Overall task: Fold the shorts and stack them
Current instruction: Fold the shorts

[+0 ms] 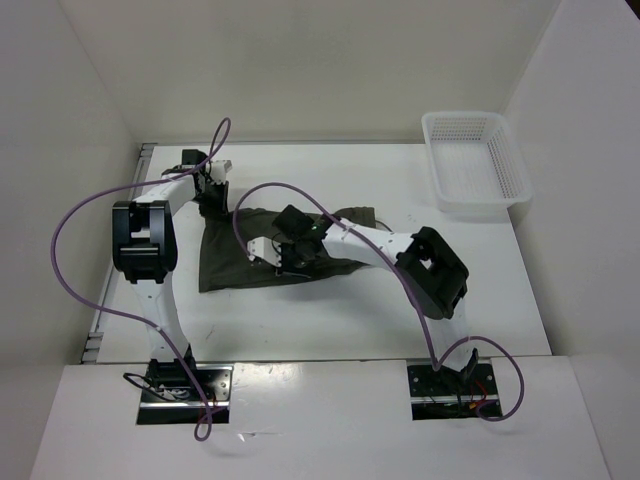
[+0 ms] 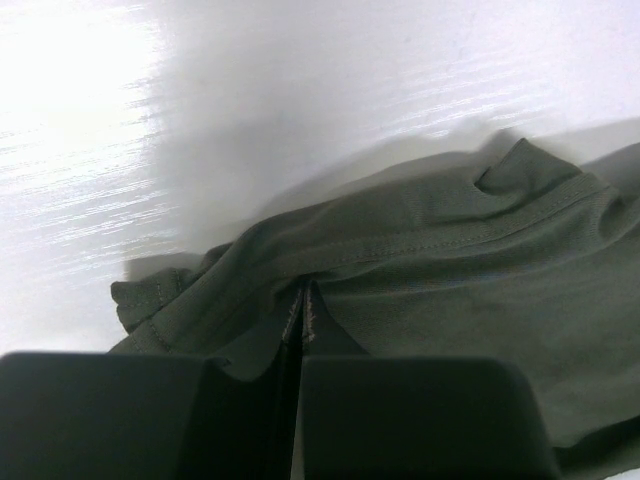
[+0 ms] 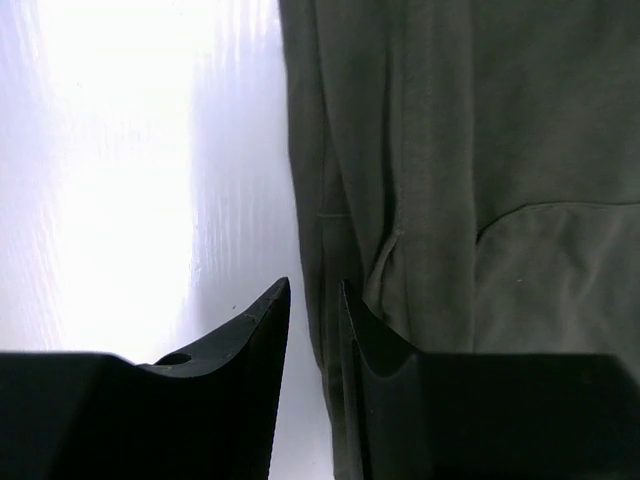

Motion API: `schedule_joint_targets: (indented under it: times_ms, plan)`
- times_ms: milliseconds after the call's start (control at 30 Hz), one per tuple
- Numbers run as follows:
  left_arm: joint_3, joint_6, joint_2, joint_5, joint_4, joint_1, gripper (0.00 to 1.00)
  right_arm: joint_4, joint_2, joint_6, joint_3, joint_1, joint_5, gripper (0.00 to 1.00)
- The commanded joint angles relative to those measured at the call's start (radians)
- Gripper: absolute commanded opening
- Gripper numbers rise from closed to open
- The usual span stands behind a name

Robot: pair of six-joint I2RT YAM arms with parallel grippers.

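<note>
Top external view: the shorts (image 1: pixel 225 262) lie rumpled on the table (image 1: pixel 300 325), a little left of the frame's centre, spread from the upper left down toward the middle. The left gripper (image 1: pixel 208 190) sits at the cloth's upper left corner, its arm stretched up the left side of the frame. The right gripper (image 1: pixel 272 258) is over the middle of the cloth, its arm reaching in from the lower right. A white basket (image 1: pixel 433 165) stands in the upper right, well apart from the shorts.

Left wrist view: the two dark fingers (image 2: pixel 150 420) fill the bottom of the frame, pressed together with only a thin slit between them. A ridge of olive cloth rises into that slit, so this pincer is clenched on the shorts. The rest of the cloth fans out to the right, with a stitched hem running across it and bare table above.

Right wrist view: the two pointed fingers (image 3: pixel 230 400) stand close together at the bottom centre, with a narrow gap. The cloth's left edge runs down through that gap, with bare table to the left and cloth filling the right. Whether this pincer grips the edge or merely straddles it, I cannot tell.
</note>
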Motion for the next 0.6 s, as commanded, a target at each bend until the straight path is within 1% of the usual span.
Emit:
schedule_joint_targets:
  times_ms: [0,133,333,367,433,567]
  plan:
    - [0.029,0.004,0.007,-0.004,0.002,-0.005,0.03,0.042,-0.002,0.054,0.05,0.003,-0.019,0.32]
    - [0.029,0.004,0.007,-0.004,0.002,-0.005,0.03,0.079,0.035,0.076,0.082,-0.029,0.013,0.31]
    - [0.029,0.004,-0.002,-0.013,0.002,-0.005,0.03,0.105,0.075,0.095,0.082,-0.03,0.054,0.24]
    - [0.029,0.004,-0.002,-0.013,0.002,-0.005,0.03,0.117,0.075,0.084,0.082,-0.03,0.08,0.22]
    - [0.029,0.004,-0.002,-0.013,0.002,-0.005,0.03,0.131,0.086,0.084,0.071,-0.03,0.093,0.19]
    - [0.02,0.004,-0.002,-0.013,0.002,-0.005,0.03,0.15,0.095,0.084,0.071,-0.03,0.128,0.16]
